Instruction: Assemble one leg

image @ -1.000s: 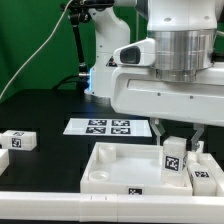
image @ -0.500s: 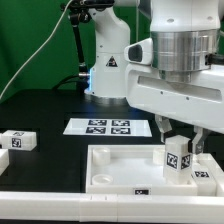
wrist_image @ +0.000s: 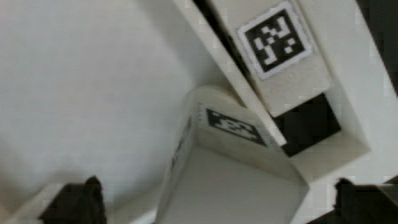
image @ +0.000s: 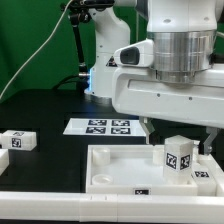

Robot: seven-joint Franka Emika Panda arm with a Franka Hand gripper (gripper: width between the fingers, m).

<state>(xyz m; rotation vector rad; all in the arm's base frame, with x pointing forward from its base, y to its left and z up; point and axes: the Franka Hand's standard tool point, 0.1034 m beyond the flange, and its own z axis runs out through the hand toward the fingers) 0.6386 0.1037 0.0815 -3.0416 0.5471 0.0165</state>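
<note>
One leg stands upright in the corner of the white tray-like panel at the exterior view's right, tag facing the camera. Half a second ago dark fingers flanked it; now they no longer reach its sides, which suggests it has just been let go. The gripper sits directly above, jaws spread wide and holding nothing, the post between them below. Another leg lies on the black worktop, near the marker board.

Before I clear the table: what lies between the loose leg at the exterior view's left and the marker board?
Nothing: in the exterior view, bare black table separates the loose leg from the marker board.
</note>
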